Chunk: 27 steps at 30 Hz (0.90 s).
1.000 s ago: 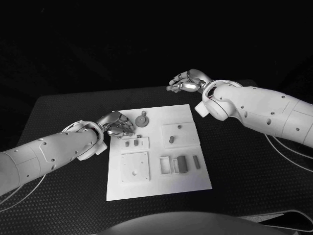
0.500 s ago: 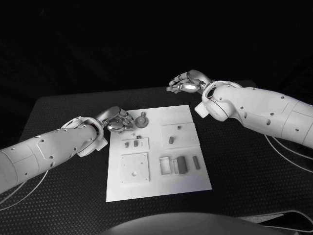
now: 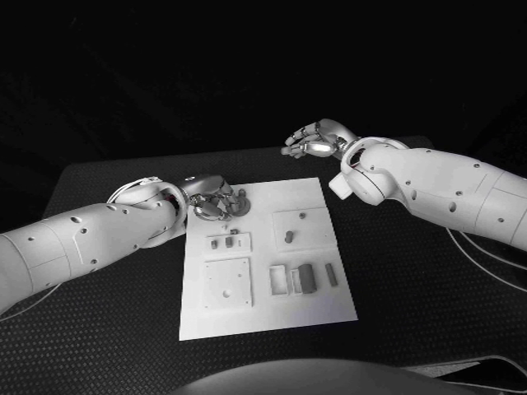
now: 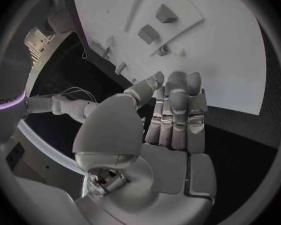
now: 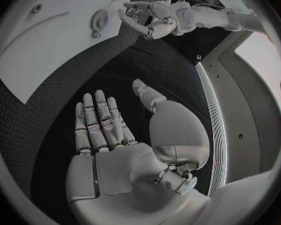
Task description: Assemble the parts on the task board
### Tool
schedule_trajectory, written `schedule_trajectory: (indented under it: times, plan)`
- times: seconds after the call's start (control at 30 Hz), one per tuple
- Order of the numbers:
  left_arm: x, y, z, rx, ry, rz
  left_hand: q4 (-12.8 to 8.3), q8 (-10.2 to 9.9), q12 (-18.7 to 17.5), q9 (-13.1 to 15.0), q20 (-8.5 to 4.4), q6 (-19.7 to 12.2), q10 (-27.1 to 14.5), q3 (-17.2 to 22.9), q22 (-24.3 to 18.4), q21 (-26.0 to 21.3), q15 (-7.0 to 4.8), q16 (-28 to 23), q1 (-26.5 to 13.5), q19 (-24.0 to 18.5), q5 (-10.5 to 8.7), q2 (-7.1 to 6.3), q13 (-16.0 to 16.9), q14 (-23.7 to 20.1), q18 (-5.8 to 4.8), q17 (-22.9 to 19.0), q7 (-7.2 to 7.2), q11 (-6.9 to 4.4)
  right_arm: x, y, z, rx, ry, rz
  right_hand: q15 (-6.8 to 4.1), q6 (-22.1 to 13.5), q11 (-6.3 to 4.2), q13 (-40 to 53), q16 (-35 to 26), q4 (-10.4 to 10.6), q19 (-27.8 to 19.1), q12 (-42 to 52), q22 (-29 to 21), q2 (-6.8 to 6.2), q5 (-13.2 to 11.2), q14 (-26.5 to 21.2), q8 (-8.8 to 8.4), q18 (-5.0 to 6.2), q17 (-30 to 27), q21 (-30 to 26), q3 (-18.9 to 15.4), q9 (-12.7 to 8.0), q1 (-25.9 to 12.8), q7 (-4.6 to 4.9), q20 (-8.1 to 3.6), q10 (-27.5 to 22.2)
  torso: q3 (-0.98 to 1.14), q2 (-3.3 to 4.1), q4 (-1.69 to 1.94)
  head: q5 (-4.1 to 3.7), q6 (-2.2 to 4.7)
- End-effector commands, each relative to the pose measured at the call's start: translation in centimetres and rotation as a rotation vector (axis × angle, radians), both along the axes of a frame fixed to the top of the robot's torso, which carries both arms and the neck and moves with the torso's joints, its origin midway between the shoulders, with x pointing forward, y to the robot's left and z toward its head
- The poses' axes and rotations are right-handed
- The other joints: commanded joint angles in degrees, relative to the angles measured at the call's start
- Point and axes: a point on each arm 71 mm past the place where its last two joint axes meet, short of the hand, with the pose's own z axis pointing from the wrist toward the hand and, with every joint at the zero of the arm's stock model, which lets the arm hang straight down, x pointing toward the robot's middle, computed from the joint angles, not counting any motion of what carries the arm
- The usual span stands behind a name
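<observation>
Left hand (image 3: pixel 214 202) fingers (image 4: pixel 177 105) curled, close side by side, thumb a bit off, holding nothing; they hover at the task board's (image 3: pixel 317 188) far-left corner, right by the round gear part (image 3: pixel 239 200). Looks like a reach for that gear, judging by the fingertips aimed at it, though contact can't be told. Right hand (image 3: pixel 316 138) fingers (image 5: pixel 97 120) flat and slightly spread, nothing in them, parked above the desk (image 3: pixel 121 177) beyond the board's far edge, probably kept out of the way while the left works. Board lies mid-desk, long side running away from the robot. Other parts on it: small pegs (image 3: pixel 223 242) on a raised plate just on the near side of the left hand, a square plate (image 3: pixel 228 284) nearer the robot, a peg (image 3: pixel 290 234) on the right-hand square, and blocks (image 3: pixel 308 276) in a frame at the near right. Nothing looks assembled yet; the gear seems first up.
</observation>
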Motion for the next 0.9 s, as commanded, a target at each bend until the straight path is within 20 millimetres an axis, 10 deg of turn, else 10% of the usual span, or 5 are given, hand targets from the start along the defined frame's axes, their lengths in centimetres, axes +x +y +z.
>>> schedule_trajectory:
  times: [0.03, 0.9]
  plan:
    - [-0.3, -1.2, -0.5, 0.169, -0.046, -0.082, 0.0, 0.4, 0.4, 0.0, -0.07, 0.5, 0.1, 0.5, 1.0, -0.3, -0.1, 0.1, 0.9, -0.4, -0.07, -0.02, 0.2, -0.4, 3.99, 0.0, -0.02, 0.12, 0.0, 0.2, -0.1, 0.001, 0.007, 0.018, -0.05, -0.3, -0.02, -0.1, -0.4, 0.3, -0.2, -0.3, 0.1, 0.0, -0.1, 0.3, 0.19, -0.77, -0.1, -0.2, 0.0, -0.1, -0.5, 3.51, 0.04, 0.6, -0.06, 0.06, -0.09, 0.05, 0.03]
    - [-0.8, -3.7, -1.6, 0.356, -0.112, -0.176, 0.0, 0.4, 0.2, 0.0, 0.25, 0.8, -1.3, 0.2, 1.2, -0.8, 0.32, 0.1, 2.9, -1.1, -2.19, -1.71, 1.1, -1.2, 3.91, -0.1, -0.51, 0.55, 0.0, 0.5, -0.1, 0.002, 0.015, 0.024, -0.05, -0.3, -0.02, -0.2, -0.4, 0.5, -0.2, -0.4, 0.1, 0.07, -0.1, 0.3, 0.22, -0.75, -0.1, -0.3, -0.1, -0.1, -0.7, 3.52, 0.06, 0.6, -0.12, 0.03, 0.08, -0.23, -0.23]
